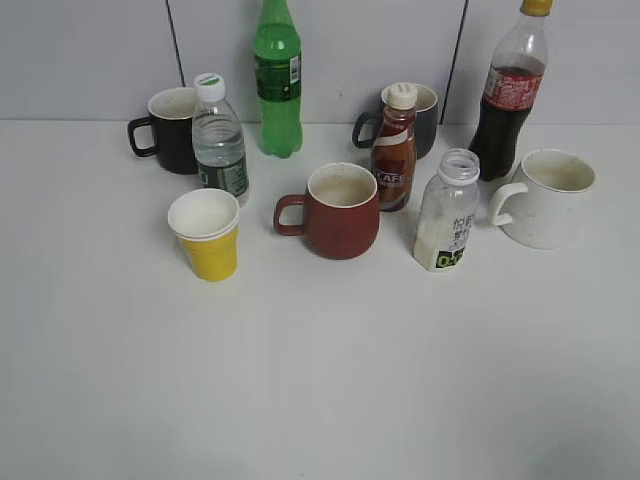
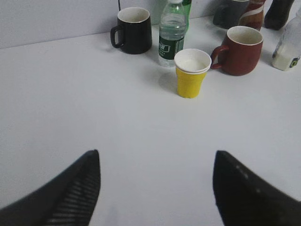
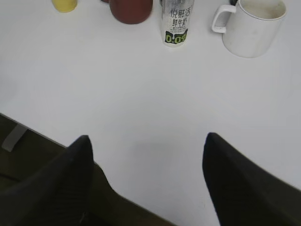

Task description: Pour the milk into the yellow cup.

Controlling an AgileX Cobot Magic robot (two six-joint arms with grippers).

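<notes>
The milk bottle stands upright and capless on the white table, right of centre, with white liquid low inside; it also shows in the right wrist view and at the left wrist view's right edge. The yellow cup stands upright at the left; it also shows in the left wrist view and in the right wrist view. My left gripper is open and empty, well short of the cup. My right gripper is open and empty over the table's front edge. Neither gripper shows in the exterior view.
A red-brown mug stands between cup and milk. A white mug is right of the milk. Behind stand a water bottle, black mug, green bottle, coffee bottle, grey mug and cola bottle.
</notes>
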